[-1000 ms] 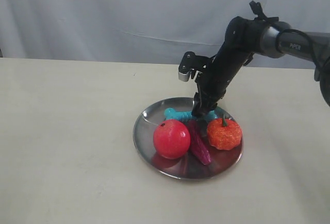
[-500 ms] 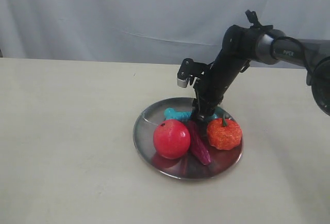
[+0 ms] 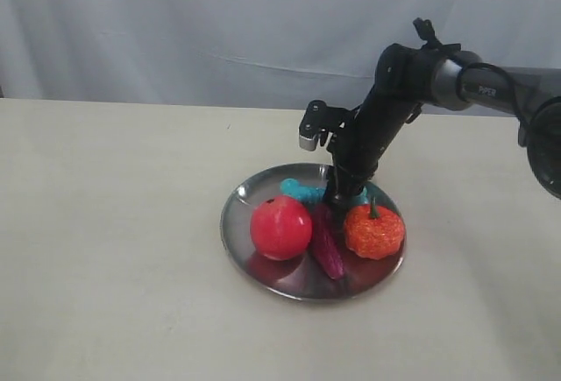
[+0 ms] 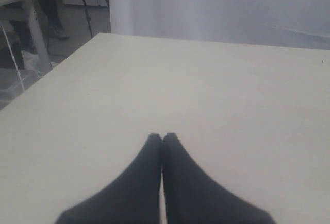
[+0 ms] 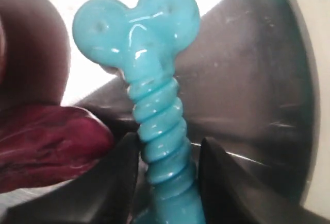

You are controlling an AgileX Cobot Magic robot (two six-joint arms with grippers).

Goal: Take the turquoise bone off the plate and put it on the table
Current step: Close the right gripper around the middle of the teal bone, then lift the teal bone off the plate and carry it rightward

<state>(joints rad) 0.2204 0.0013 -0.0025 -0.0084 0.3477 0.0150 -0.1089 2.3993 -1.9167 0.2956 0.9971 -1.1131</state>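
Note:
The turquoise bone [image 3: 302, 193] lies at the back of the silver plate [image 3: 238, 239], on the cream table [image 3: 114, 223]. My right gripper [image 3: 337, 195] reaches down onto it from the right. In the right wrist view the black fingers [image 5: 121, 167] stand on both sides of the bone's ribbed shaft [image 5: 157, 116], with the knobbed end pointing away over the plate [image 5: 247, 80]. My right gripper [image 5: 167, 157] is closing on the bone, which still rests on the plate. My left gripper [image 4: 163, 137] is shut and empty over the bare table [image 4: 206, 80], out of the exterior view.
A red apple [image 3: 280, 228], a dark purple toy vegetable [image 3: 327, 248] and an orange pumpkin [image 3: 374, 231] crowd the front of the plate. The purple piece [image 5: 46, 141] lies right beside one finger. A pale cloth backdrop hangs behind the table.
My right gripper has come down lower onto the bone. The plate and everything on it have slid a little to the left.

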